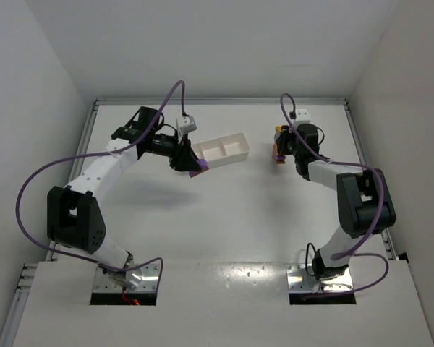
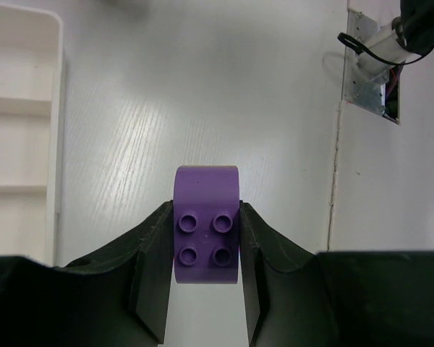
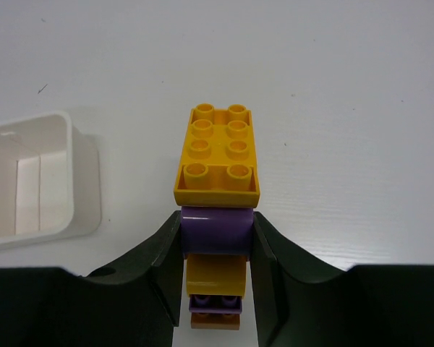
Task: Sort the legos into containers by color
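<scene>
left gripper (image 2: 206, 211): clamped on purple brick (image 2: 206, 249), at tray (image 1: 236, 135) left end | right gripper (image 3: 217, 223): clamped on orange-purple stack (image 3: 217, 155), right of tray, apart | tip: centre brick over end compartment (image 1: 210, 152), lower between its walls, then release

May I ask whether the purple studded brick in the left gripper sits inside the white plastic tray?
Outside: left gripper clamps the purple studded brick over the table beside the white plastic tray.
</scene>
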